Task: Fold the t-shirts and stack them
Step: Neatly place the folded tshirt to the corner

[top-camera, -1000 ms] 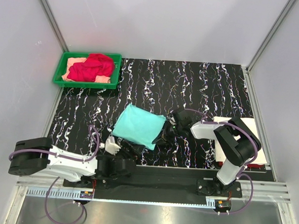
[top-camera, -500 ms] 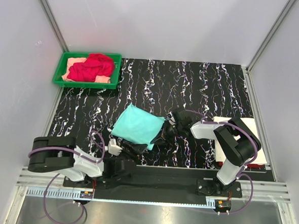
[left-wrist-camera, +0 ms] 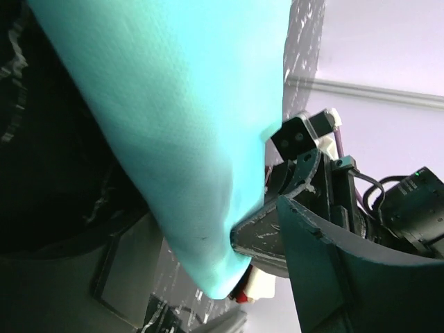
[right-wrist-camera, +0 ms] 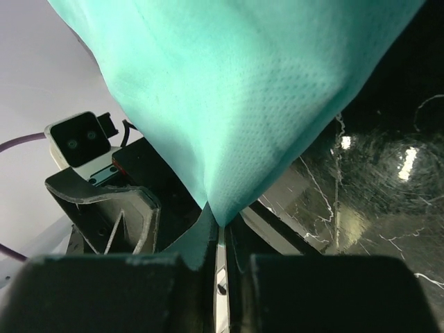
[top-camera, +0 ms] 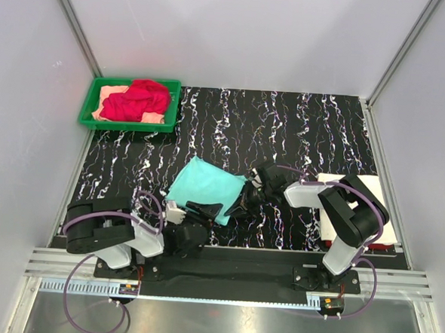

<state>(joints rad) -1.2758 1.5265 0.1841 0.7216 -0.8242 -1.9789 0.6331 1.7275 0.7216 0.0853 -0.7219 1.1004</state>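
A folded mint-teal t-shirt [top-camera: 206,187] lies on the black marbled table, near the front middle. My right gripper [top-camera: 243,200] is shut on its right corner; in the right wrist view the teal cloth [right-wrist-camera: 236,104] runs down into the closed jaws [right-wrist-camera: 220,229]. My left gripper [top-camera: 203,209] is at the shirt's near corner. Its jaws stand wide around the teal cloth [left-wrist-camera: 173,139], and one finger [left-wrist-camera: 270,239] touches the fold. A red t-shirt [top-camera: 137,99] lies crumpled on a peach one [top-camera: 110,93] at the far left. A cream-white t-shirt [top-camera: 353,191] lies folded at the right.
The green tray [top-camera: 89,118] holding the red and peach shirts stands at the table's far left corner. A red edge [top-camera: 361,244] shows under the cream-white shirt. White walls and metal rails close in the table on three sides.
My left gripper has shifted a little at the teal shirt's near corner. The right gripper has kept its hold and place.
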